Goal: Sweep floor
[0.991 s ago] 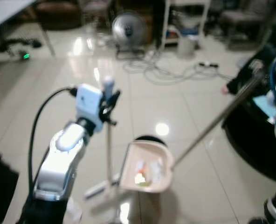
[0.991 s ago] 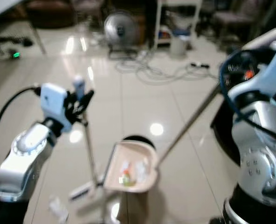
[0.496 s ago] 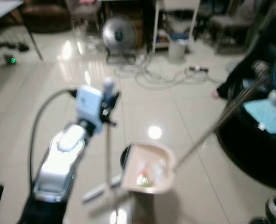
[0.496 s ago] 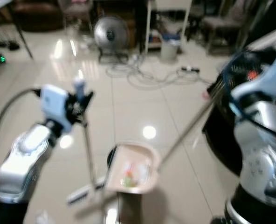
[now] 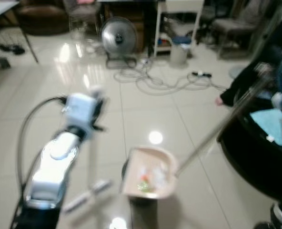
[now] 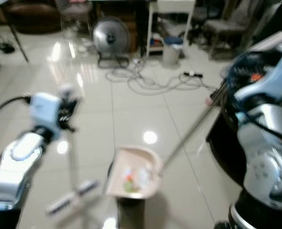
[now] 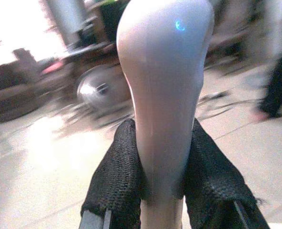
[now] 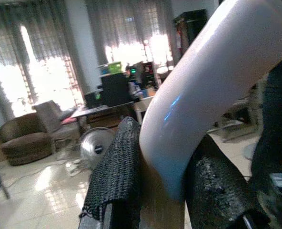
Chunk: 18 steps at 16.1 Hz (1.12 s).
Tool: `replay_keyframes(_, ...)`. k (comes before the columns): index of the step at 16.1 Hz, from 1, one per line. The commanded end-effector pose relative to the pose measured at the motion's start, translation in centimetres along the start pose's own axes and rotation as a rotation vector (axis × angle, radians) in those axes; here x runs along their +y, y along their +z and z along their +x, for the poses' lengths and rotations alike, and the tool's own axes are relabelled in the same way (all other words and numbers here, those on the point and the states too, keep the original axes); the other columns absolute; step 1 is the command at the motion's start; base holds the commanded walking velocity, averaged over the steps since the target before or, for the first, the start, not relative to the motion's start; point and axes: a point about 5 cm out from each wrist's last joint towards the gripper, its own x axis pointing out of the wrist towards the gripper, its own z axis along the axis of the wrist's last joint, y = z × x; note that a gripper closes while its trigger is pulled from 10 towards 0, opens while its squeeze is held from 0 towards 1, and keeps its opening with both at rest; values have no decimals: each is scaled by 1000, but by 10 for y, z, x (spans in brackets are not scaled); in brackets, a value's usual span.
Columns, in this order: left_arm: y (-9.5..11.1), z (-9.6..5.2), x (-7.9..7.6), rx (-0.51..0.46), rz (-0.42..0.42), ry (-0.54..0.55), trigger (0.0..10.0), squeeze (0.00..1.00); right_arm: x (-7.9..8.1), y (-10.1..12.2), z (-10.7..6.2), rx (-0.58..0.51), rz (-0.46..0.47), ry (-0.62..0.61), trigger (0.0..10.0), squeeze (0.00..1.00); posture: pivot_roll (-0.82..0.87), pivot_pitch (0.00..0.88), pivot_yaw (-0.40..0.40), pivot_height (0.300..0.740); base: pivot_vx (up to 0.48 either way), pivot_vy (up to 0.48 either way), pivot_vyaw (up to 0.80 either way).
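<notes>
**We hold a broom and a full dustpan**

We look for words or labels, but the pictures are too blurry for us to read any.

Our dustpan (image 5: 149,174) is pale pink and is held up above the shiny tile floor (image 5: 131,109). Inside it we see a small heap of bits: some white scraps and something yellow and green. It sits above a dark round thing that we cannot make out. A long silver pole (image 5: 217,129) runs from the dustpan up to our right side.

Our left gripper (image 7: 162,191) is closed tight on the white top of the broom (image 7: 165,90), with one black finger on each side of it. The broom stick goes down to the floor, and its head (image 5: 86,195) lies on the tiles to the left of the dustpan. It is very blurry.

Our right gripper (image 8: 165,191) squeezes the white handle (image 8: 203,95) of the dustpan pole between its black fingers (image 8: 117,171).

Far across the room we see a round silver fan (image 5: 118,34), loose cables (image 5: 155,78) on the floor, a white bucket (image 5: 179,50) under a white shelf, and a brown sofa (image 5: 38,16).
</notes>
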Motion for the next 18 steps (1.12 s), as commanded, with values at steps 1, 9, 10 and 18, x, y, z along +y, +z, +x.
replay_keyframes(1,4,1,0,-19,33,21,10000,0,-5,9,0,-50,1,-18,10000,0,23,5,3,740,0,0,0)
replay_keyframes(9,-9,-5,3,23,37,73,10000,0,8,9,8,-126,-84,96,10000,0,32,16,8,740,0,0,0)
replay_keyframes(10,-10,-4,0,23,37,60,10000,0,15,9,12,-143,-128,132,10000,0,32,18,6,740,0,0,0)
replay_keyframes(18,-9,-5,-2,12,31,67,10000,0,73,-2,30,-305,-265,368,10000,0,38,40,28,740,0,0,0)
